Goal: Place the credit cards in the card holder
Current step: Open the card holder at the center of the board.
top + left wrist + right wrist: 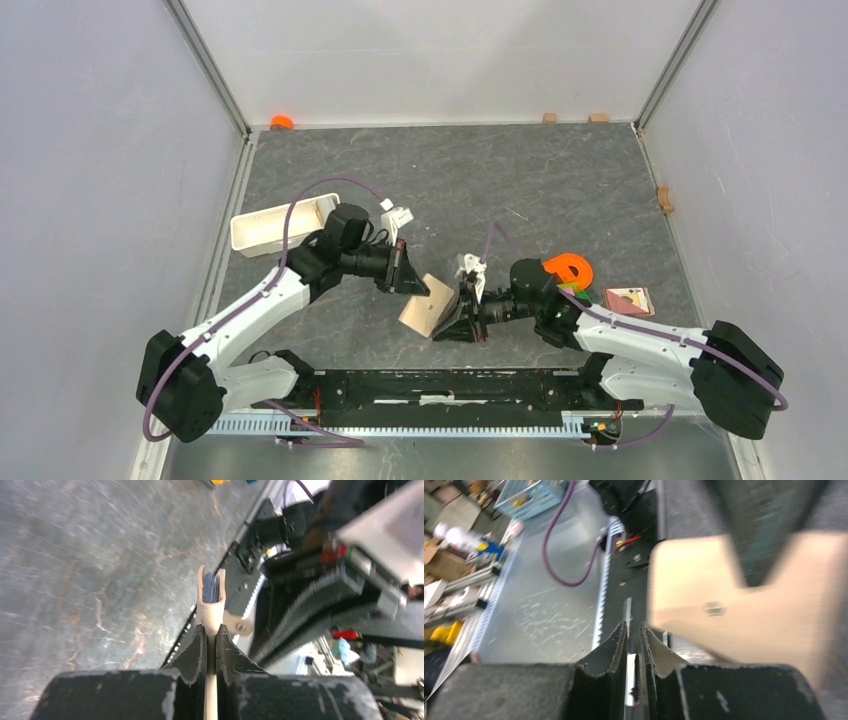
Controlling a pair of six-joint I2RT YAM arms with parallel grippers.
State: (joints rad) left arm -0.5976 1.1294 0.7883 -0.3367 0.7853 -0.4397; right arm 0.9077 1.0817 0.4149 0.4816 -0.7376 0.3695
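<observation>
The left pincer (pixel 211 630) is clamped tight on the folded edge of the card holder (pixel 211 607). By this grip the beige wallet is held up on edge over the middle of the table's (pixel 560 190) near half, with its mouth turned toward the other arm. Blue edges (pixel 208 587) are seen between its walls from the left wrist, but whether they are cards or only the pockets cannot be told. The snap tab (pixel 239 625) hangs free at one side.

The right pincer (pixel 634 625) is drawn in to a narrow slit just beside the holder. Nothing is plainly seen between its jaws, and whether a card's edge is pinched there cannot be told.

A red-and-pale thing is seen lying flat near the right edge of the table, just beyond an orange ring (pixel 568 268). A white tray (pixel 275 225) lies toward the left edge.

The step in hand is judged to be work at the holder's mouth. For this to be done well, the holder should be kept steady and its mouth kept spread and facing the right arm. Any card should be presented edge-on, lined up with a pocket and pushed straight along it, with the tab kept out of the way. A card lying flat is likely to be awkward to lift, so an edge should be raised before it is gripped.
</observation>
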